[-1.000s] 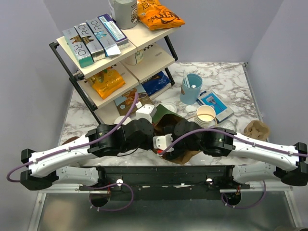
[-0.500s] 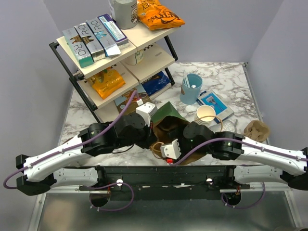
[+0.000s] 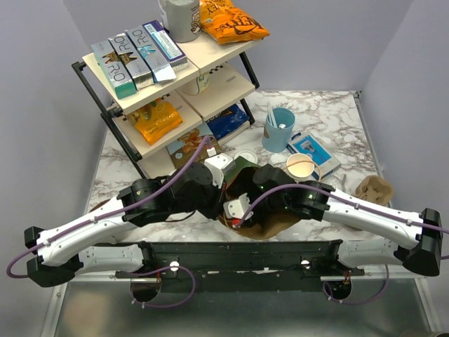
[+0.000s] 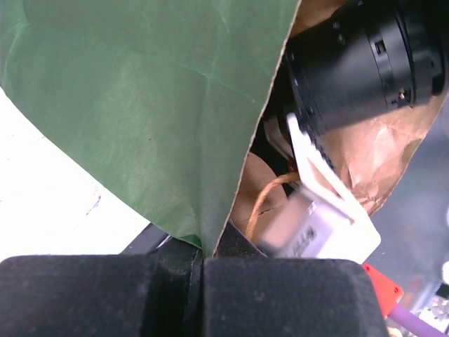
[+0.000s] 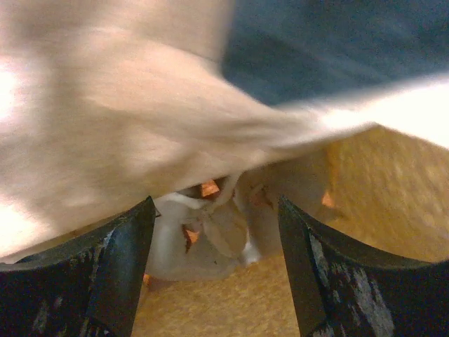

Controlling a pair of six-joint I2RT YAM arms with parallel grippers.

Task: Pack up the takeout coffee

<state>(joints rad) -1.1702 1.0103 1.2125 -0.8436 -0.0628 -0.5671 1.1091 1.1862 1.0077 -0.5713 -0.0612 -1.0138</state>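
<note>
Nearest the arm bases, your left tool is pinched flat on the green edge of the paper bag, propping its mouth up. Just beyond, your right tool sits inside that mouth with its jaws spread wide and nothing held between them. The blurred wrist view shows what looks like crumpled white paper between the jaws. Past the bag's far rim, a loose white lid lies flat on the table, between the shelf rack and the stack of lidless cups. So from your right tool the lid lies straight ahead, away from the bases. Your right wrist is the closer of the two, and the left is busy with the bag.
</note>
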